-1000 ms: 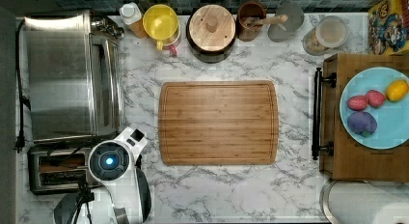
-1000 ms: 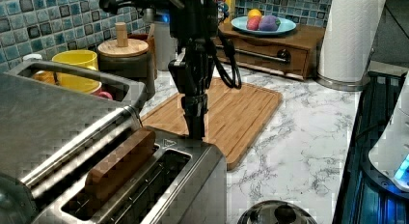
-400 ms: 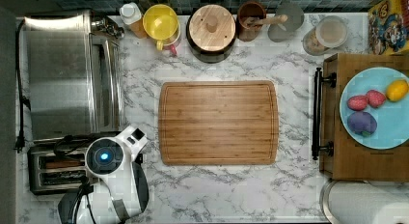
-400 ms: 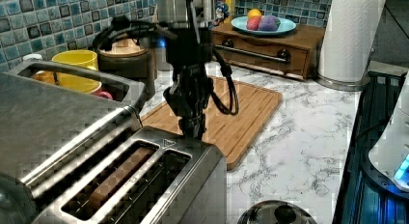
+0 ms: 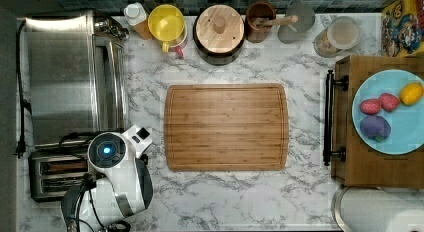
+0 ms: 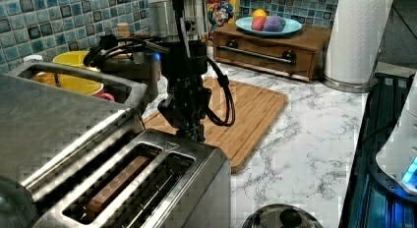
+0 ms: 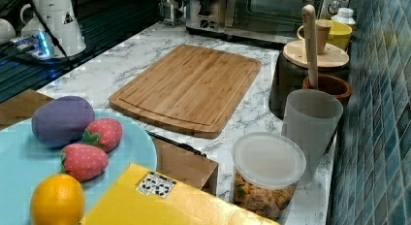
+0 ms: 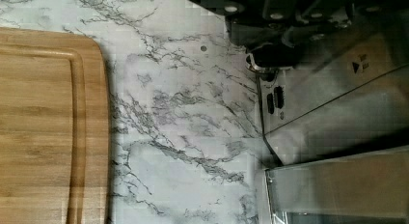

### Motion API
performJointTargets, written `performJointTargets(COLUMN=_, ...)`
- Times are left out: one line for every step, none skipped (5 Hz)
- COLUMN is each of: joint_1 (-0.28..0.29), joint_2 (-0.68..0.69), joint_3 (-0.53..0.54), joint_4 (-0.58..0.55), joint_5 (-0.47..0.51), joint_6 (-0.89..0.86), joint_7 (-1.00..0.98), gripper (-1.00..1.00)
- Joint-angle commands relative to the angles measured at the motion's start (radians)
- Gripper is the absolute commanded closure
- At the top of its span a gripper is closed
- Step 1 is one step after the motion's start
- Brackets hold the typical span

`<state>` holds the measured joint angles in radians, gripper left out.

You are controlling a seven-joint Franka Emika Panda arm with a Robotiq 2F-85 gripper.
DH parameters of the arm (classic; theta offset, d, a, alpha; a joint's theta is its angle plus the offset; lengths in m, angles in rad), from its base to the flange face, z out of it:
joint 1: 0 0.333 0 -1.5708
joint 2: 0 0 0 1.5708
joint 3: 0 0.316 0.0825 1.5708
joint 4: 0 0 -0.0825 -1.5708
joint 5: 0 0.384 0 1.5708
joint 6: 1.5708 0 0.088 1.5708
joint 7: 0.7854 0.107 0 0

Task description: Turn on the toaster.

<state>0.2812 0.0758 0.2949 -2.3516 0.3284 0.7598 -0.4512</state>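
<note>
Gripper [image 6: 195,132]: low at the toaster's [image 6: 147,188] far end, left view's centre; finger opening cannot be told | Toaster: lower left of top view, beside oven [image 5: 65,77] | Technique: press lever straight down until it latches.

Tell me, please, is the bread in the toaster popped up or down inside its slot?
Down. In the left view the bread lies sunk below the rim of its slot in the toaster, and the pincer stands at the toaster's far end.

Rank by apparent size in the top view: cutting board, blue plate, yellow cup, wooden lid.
Largest to smallest:
1. cutting board
2. blue plate, partly cut off by the frame edge
3. wooden lid
4. yellow cup
</note>
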Motion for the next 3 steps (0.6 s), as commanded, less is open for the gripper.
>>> performJointTargets(joint_1=0.031, joint_2=0.186, joint_3=0.024, joint_4=-0.186, joint_5=-0.003, joint_6=0.118, joint_7=0.035, gripper=1.0)
performJointTargets(joint_1=0.031, joint_2=0.186, joint_3=0.023, joint_4=-0.186, joint_5=-0.002, joint_6=0.118, joint_7=0.035, gripper=1.0)
performJointTargets(joint_1=0.011, joint_2=0.187, joint_3=0.043, joint_4=-0.187, joint_5=-0.011, joint_6=0.119, joint_7=0.041, gripper=1.0)
